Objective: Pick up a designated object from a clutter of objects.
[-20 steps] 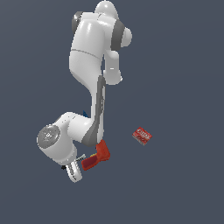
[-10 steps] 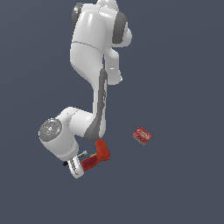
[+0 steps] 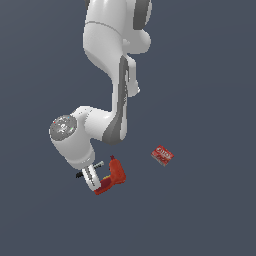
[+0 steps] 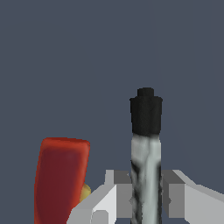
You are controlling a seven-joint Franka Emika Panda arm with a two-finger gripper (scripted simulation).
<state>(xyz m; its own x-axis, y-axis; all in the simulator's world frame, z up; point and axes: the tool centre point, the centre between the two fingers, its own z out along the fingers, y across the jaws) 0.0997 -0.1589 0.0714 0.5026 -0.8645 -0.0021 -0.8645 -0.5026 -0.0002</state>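
Silver-grey along its shaft and black at its tip, the thin pen-like stick (image 4: 146, 153) stands between the two pale fingers (image 4: 177, 199) of the hand (image 4: 146, 201) in the wrist view, one finger close against each side of the shaft, so the hand is clamped onto it. The black tip juts out well beyond the fingertips, against the plain dark blue-grey tabletop (image 4: 109, 52). Just beside the hand lies the red power drill (image 4: 61, 179), with a small yellow part showing where its body meets the nearer finger; whether the two touch cannot be told. From the exterior view the white arm (image 3: 107, 65) bends down over the hand (image 3: 90, 176), and the stick (image 3: 79, 175) peeks out on both sides of it, its dark end on the left. The drill (image 3: 114, 175) sits right against the hand on the exterior view's right. A small flat red box (image 3: 162, 155) lies well apart from the hand, further to the exterior view's right.
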